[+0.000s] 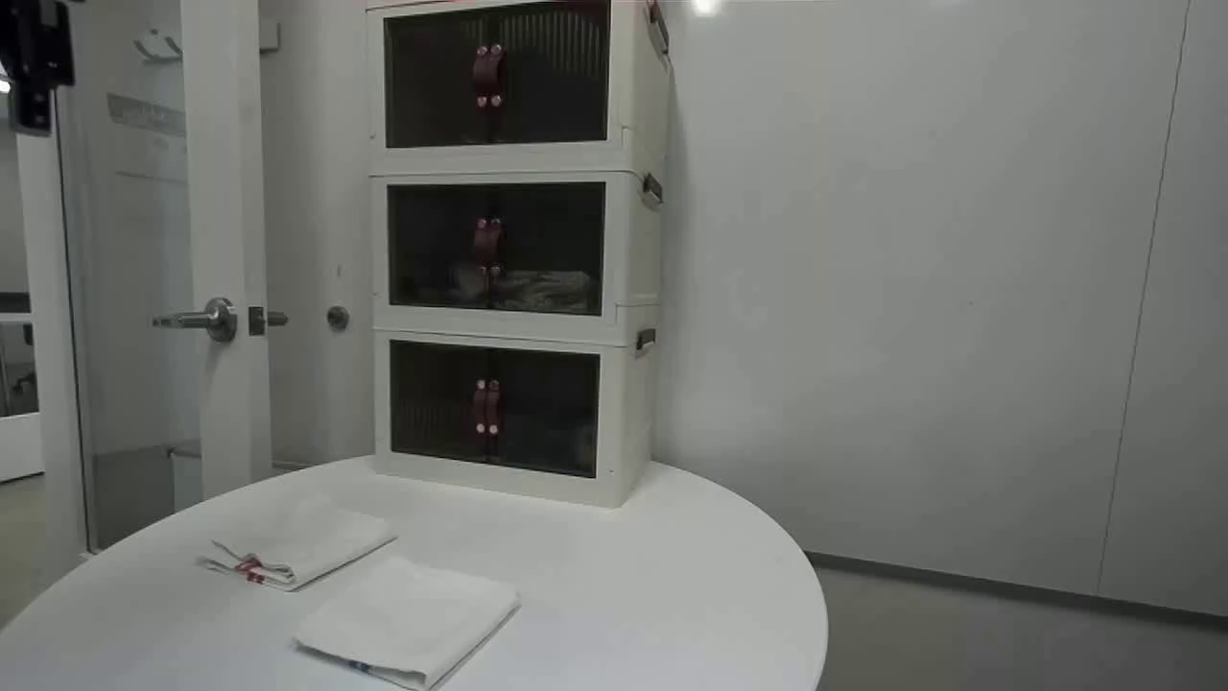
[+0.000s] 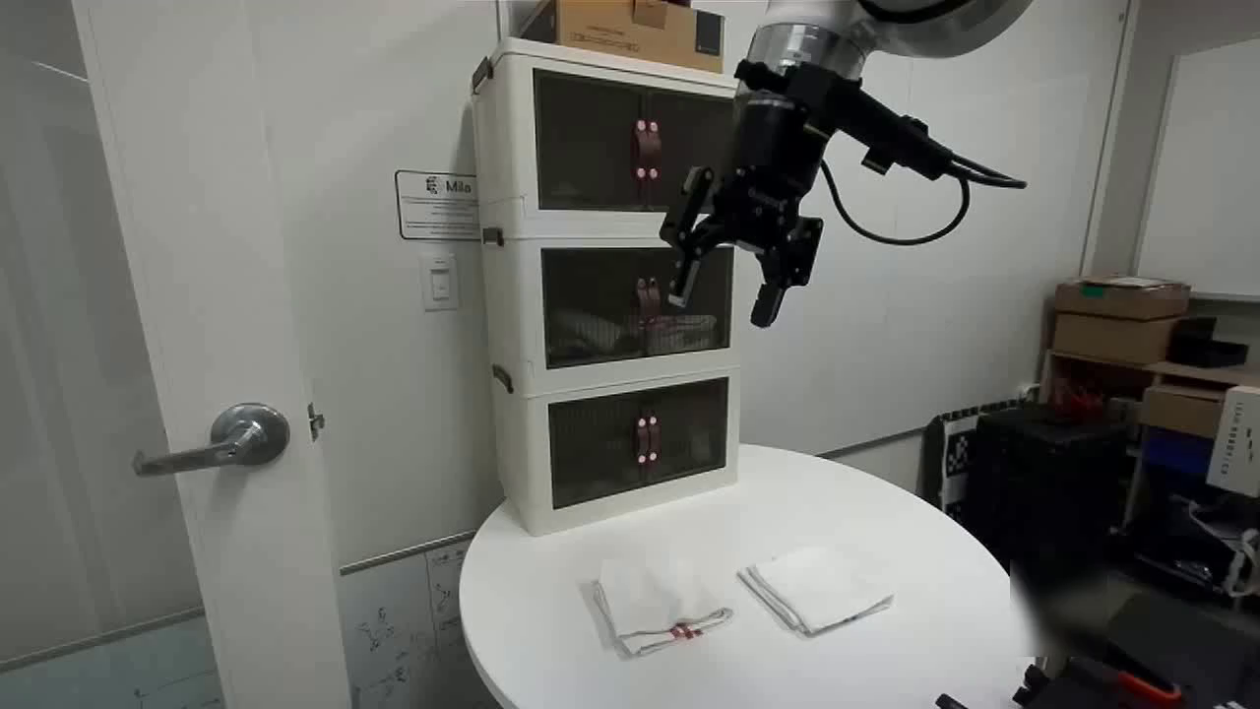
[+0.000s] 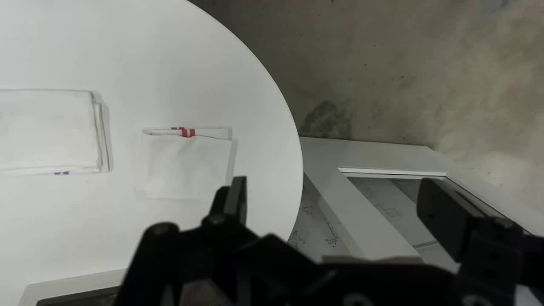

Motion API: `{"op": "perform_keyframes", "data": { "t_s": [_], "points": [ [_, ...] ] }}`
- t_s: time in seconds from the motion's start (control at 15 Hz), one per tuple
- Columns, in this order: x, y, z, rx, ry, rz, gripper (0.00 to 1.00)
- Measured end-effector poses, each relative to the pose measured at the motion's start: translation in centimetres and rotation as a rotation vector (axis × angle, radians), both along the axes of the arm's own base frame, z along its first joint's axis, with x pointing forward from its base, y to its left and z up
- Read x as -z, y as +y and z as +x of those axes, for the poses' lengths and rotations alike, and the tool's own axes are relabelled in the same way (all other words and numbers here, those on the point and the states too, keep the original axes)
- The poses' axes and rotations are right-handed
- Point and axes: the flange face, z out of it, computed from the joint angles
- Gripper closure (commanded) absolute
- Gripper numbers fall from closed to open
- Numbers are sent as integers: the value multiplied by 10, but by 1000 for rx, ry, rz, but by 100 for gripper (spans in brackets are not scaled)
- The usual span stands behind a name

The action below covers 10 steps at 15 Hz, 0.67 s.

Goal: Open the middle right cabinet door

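Observation:
The middle right cabinet door point(image 1: 554, 230) is a dark see-through panel, shut, in the middle tier of a white three-tier cabinet point(image 1: 638, 259). It also shows in an exterior view point(image 2: 711, 288), partly behind a gripper finger. Its dark red strap handle point(image 1: 495, 246) sits at its inner edge beside the left door's strap. My gripper point(image 2: 721, 310) is open and empty, tilted downward, in front of the cabinet and apart from it. In the wrist view the open jaws point(image 3: 335, 185) have nothing between them; the middle right door cannot be made out there.
Two folded white cloths point(image 1: 297, 537) point(image 1: 413, 619) lie on the round white table point(image 1: 710, 576) below. A cardboard box point(image 2: 630, 34) sits on the cabinet. A room door with a lever handle point(image 2: 236, 440) stands beside the cabinet. Folded cloth point(image 1: 547, 290) shows behind the middle tier's panels.

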Motion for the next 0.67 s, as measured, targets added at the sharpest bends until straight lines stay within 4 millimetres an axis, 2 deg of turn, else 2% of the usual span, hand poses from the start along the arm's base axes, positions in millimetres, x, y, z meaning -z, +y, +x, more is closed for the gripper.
{"op": "perform_keyframes", "data": {
  "t_s": [0.47,0.67],
  "points": [
    [0,0,0,-2,2,-1,0],
    [-2,-8,4,-76,-2,-1,0]
  ]
}}
